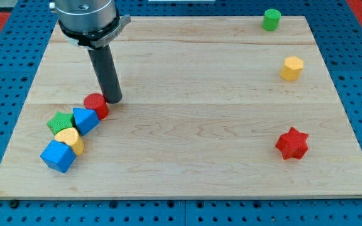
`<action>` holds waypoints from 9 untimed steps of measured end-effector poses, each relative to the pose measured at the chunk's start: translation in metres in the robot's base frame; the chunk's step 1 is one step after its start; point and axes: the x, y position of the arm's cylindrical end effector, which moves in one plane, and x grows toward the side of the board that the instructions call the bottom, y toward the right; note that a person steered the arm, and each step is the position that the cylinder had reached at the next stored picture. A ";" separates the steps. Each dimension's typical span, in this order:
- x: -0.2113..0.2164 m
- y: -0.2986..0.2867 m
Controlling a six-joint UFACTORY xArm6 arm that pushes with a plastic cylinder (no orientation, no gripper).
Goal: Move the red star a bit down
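Observation:
The red star lies on the wooden board at the view's lower right. My tip is far to its left, at the view's left centre, touching or just beside the upper right edge of a red round block. The rod rises from there to the arm's metal end at the view's top left.
Below and left of the red round block sits a cluster: a blue block, a green star, a yellow block, another blue block. A green cylinder and a yellow hexagon are at the right.

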 end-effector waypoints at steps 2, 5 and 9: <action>0.012 0.102; 0.013 0.396; 0.072 0.281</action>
